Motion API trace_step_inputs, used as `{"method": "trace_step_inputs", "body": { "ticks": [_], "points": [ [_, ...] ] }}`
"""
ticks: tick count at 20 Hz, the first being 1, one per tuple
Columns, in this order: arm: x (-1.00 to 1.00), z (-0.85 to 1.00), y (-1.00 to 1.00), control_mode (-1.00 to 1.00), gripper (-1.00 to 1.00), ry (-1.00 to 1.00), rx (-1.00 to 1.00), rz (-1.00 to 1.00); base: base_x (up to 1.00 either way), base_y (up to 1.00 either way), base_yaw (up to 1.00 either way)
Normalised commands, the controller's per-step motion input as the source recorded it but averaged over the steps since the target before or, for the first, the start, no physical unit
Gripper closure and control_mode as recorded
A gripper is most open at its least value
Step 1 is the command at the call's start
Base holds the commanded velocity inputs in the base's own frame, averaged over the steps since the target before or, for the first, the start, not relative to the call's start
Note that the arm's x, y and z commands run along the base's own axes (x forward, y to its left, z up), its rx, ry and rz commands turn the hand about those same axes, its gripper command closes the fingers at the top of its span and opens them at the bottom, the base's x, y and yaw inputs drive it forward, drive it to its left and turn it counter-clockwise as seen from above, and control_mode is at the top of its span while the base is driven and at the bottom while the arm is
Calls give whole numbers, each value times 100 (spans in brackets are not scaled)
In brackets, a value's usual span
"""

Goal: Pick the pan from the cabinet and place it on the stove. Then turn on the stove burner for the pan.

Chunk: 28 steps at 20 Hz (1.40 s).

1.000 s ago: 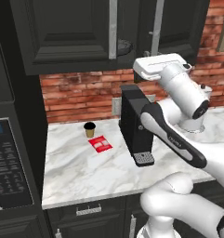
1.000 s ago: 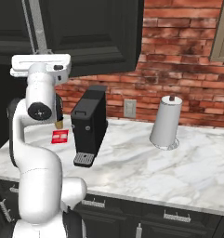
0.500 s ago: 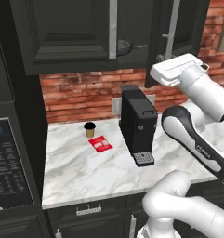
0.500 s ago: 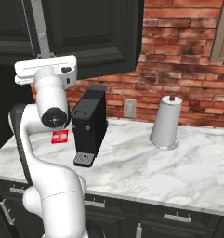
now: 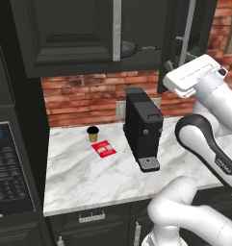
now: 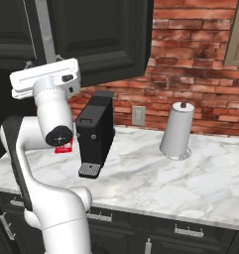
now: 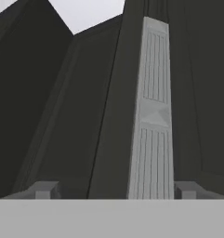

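1. Far left, a black microwave [image 5: 11, 178] sits in the dark wall next to the counter.
2. The marble counter [image 5: 98, 178] runs from there to the right, with a red brick wall [image 5: 88, 96] behind it.
3. A small brown cup [image 5: 92, 133] stands near the brick wall, and a flat red packet [image 5: 104, 149] lies just in front of it.
4. Right of those stands a black coffee machine [image 5: 143, 127], tall and boxy, with a little grey tray at its foot.
5. Up above hangs the cabinet [image 5: 79, 33], black with long silver bar handles. Its right door [image 5: 177, 43] is swung open.
6. The pan [image 5: 132, 47] is inside the cabinet, on the bottom shelf, just past the left door's edge. It is dark and its thin handle points to the right.
7. The white arm reaches up to the open door. The gripper [image 7: 115, 190] is right at the door's silver handle [image 7: 153, 116]. The handle stands between the two fingertips [image 7: 44, 190]. The fingertips are spread wide apart and do not squeeze it.
8. From the right base view, the hand is at the lower edge of the open door [image 6: 101, 39].
9. Far right on the counter, a white paper towel roll [image 6: 176, 130] stands upright on its holder, well apart from the coffee machine [image 6: 95, 134].
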Motion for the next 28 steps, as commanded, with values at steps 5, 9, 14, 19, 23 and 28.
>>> {"method": "trace_step_inputs", "body": {
  "ticks": [5,9,14,19,23,28],
  "points": [
    [-44,40,-3,-100,-100,-8,-10,-2,0,0,0],
    [-25,22,-16,-100,-100,-2,-12,-14,0,0,0],
    [11,1,-60,-100,-100,14,0,-20,0,0,0],
    [-90,42,-3,-100,-100,-20,-10,-3,0,0,0],
    [-76,46,25,-100,-100,-11,-15,0,0,0,0],
    [-25,27,37,-100,-100,10,-18,-13,0,0,0]
  ]
}}
